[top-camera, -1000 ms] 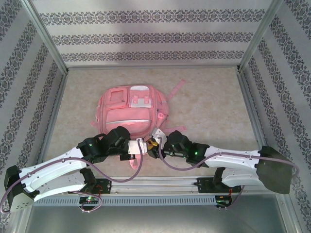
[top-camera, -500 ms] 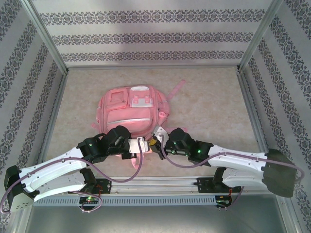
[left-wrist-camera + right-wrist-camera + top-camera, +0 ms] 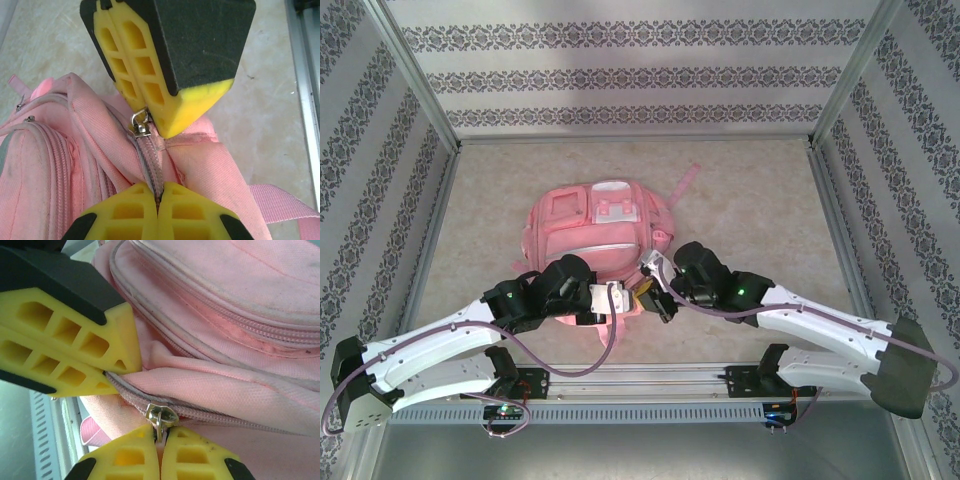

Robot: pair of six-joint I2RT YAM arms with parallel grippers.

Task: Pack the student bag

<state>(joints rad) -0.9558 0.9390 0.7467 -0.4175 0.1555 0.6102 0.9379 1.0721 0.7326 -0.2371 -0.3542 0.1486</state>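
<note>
- The student bag (image 3: pixel 590 235) lay flat in the middle of the table (image 3: pixel 760 220), front pockets facing up and the top end toward your arms. Any print on it was too small to read from overhead.
- The overhead view was where you got the layout. Both your arms reached in and met at the bag's near edge, and one pink strap (image 3: pixel 685 180) was flung out past the far right corner. How the fingers sat on the bag was too small to make out from up there.
- The left wrist camera gave the close-up. Your left gripper (image 3: pixel 158 194) was pinched fully together on the zipper tape (image 3: pixel 152 165), right on the seam. The other arm's yellow fingers came down from above to the metal zipper pull (image 3: pixel 141 123).
- The right wrist camera showed the same spot from the opposite side. Your right gripper (image 3: pixel 160 436) was squeezed tight on the zipper pull's tab, with only a narrow gap between the pads. The left arm's fingers (image 3: pixel 75 347) held the tape just beside it, at upper left.
- So both were closed, one holding the tape and one holding the pull, nearly touching each other.
</note>
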